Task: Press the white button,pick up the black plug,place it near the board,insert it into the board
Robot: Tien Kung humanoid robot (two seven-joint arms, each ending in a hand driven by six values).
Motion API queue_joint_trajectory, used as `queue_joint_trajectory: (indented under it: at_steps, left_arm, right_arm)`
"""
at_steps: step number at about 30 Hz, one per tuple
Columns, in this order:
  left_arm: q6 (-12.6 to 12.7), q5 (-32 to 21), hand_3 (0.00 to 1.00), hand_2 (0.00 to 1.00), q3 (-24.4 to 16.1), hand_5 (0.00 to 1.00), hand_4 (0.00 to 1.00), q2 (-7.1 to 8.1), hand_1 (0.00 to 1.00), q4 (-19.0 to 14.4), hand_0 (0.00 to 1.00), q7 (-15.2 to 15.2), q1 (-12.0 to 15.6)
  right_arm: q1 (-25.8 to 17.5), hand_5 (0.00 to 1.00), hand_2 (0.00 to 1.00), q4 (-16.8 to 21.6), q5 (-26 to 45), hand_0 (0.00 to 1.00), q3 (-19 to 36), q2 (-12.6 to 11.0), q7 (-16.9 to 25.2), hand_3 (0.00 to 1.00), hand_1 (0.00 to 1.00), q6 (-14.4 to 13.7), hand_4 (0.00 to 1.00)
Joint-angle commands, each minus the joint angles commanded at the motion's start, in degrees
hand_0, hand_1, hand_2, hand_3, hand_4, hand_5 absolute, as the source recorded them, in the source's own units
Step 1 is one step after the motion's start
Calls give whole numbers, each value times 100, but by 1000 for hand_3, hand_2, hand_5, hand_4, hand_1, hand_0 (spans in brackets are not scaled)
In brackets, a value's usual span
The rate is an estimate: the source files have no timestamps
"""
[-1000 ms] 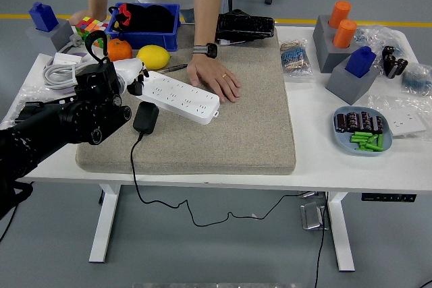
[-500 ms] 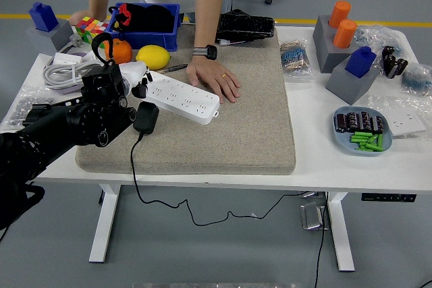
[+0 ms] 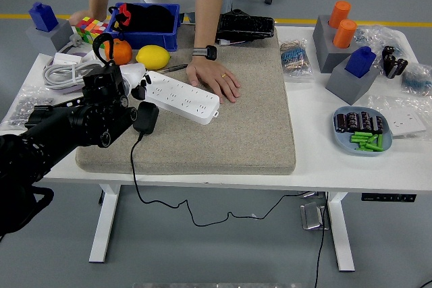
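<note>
1. The left hand [image 3: 135, 75] sits at the 9 o'clock end of the strip [image 3: 181, 96], right over the spot where a switch would be. The black fingers bunch up against that end, and I can't tell if they're curled or loose, or whether they're actually touching. No sign of the right arm.

2. The plug [image 3: 146, 117] is a black adapter block lying on the mat [image 3: 229, 129], just beside the strip's near edge at about 7 o'clock from the strip's middle. The robot's dark forearm is right next to it. Its cord [image 3: 135, 180] runs off the table's front edge toward 6 o'clock and loops under the table.

3. Handling guess: the plug looks like hard, smooth plastic, light but chunky. It should be stiff enough to squeeze without worry. I'd pinch it across the two broad sides of the body, not the cord end. The prongs aren't visible, so its orientation is a question mark.

4. The cord is the annoying bit. It hangs over the edge and will probably tug back or twist the plug when lifted.

5. A person's hand [image 3: 214, 79] rests flat on the mat at the strip's 2 o'clock end, touching it or close to it. That likely keeps the strip from sliding.
</note>
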Motion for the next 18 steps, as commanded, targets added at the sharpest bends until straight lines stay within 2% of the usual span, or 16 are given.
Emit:
queue_joint_trajectory:
  at_steps: [10,18]
  left_arm:
    - [-55,346,731,102,-298,2,2,0,29,43,17,-36,125]
    - [116,284,729,100,-209,2,2,0,28,-6,8,-181,195]
  right_arm:
    - [10,375,601,13,16,752,-75,4,5,599,626,-1,668]
    - [11,375,601,27,25,752,-107,9,18,599,626,-9,669]
